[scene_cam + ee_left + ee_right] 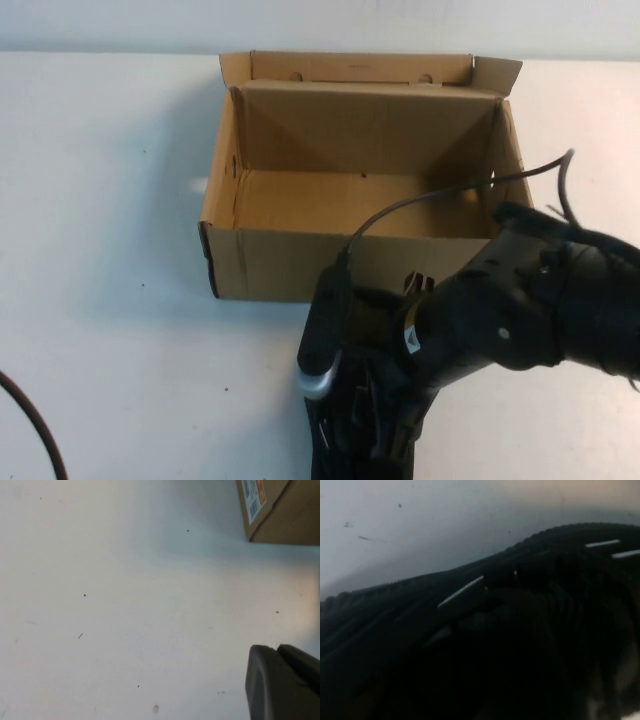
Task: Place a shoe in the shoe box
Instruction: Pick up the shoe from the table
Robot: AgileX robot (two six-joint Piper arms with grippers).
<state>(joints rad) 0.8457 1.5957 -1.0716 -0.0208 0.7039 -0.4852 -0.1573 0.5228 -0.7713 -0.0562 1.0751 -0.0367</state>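
The brown cardboard shoe box (pixel 300 265) stands open at the table's middle back, flaps up and inside bare. The black shoe (pixel 340 455) lies on the table in front of the box, at the near edge of the high view, mostly hidden under my right arm. My right gripper (pixel 375 400) is down on the shoe. The right wrist view is filled by the shoe's black knit side (pixel 495 630) with white dashes. My left gripper (pixel 277 647) is shut and empty above bare table, left of the box, whose corner (pixel 280 510) shows in the left wrist view.
The white table (pixel 100 300) spreads left and right of the box. A dark cable (pixel 35 430) crosses the near left corner. My right arm's cable (pixel 450 190) arcs over the box's front right part.
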